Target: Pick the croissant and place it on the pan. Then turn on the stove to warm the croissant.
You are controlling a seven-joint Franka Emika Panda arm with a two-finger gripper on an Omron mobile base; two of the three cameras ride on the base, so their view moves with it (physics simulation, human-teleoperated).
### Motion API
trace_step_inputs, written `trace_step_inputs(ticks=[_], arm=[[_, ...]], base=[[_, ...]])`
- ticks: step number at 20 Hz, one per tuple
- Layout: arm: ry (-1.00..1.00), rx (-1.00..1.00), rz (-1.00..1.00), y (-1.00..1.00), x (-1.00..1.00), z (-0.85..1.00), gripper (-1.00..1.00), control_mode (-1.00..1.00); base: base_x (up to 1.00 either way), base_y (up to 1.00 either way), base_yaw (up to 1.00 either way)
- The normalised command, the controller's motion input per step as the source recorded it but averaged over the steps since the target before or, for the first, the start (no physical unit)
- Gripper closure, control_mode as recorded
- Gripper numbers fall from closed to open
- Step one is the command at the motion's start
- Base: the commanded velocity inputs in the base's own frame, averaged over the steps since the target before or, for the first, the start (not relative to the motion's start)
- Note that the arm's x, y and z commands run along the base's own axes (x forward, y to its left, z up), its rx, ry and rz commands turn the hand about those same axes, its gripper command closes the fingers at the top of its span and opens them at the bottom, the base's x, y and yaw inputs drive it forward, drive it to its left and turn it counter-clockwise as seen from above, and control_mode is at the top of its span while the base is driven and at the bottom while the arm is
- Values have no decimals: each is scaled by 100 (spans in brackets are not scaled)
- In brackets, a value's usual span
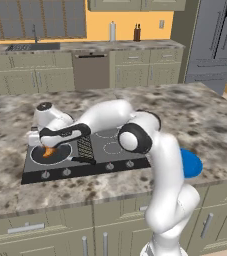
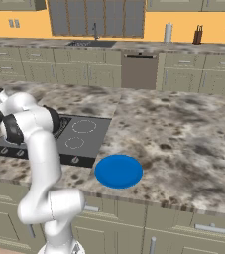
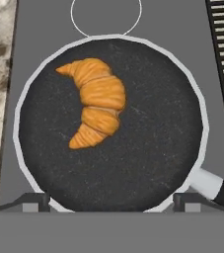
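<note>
Hovering hand: your gripper (image 3: 111, 207) hangs straight above the pan (image 3: 153, 148), looking down into it; its two tips (image 3: 34, 201) stand wide apart, one near each side of the pan's near rim, with nothing between them.
Croissant: you will find the croissant (image 3: 97, 102) lying flat on the pan's black floor, off centre toward one side, free of the fingers. In the left base view it shows as an orange spot (image 1: 48, 152) under the hand.
Pan: it sits on a front burner of the stove (image 1: 110, 150), which is where the pastry needs to be for warming; its handle (image 3: 217, 189) points out past one fingertip.
Progress: judging by this, the placing half looks done and the heating half is not yet begun.
Next for you: the knobs (image 1: 67, 172) line the stove's front edge, so lift clear of the pan and come down to the one serving this burner; which knob that is cannot be told.
Bystander: the blue plate (image 2: 118, 171) lies on the counter beside the stove, apart from the work.
</note>
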Motion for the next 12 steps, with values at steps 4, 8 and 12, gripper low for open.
trace_step_inputs(ticks=[4,8,12], arm=[[0,11,-9,-28,-57,15,-100,-100],[0,10,-8,-13,-51,17,-100,-100],[0,4,-4,0,-35,12,-100,-100]], base=[[0,0,0],[0,0,0],[0,0,0]])
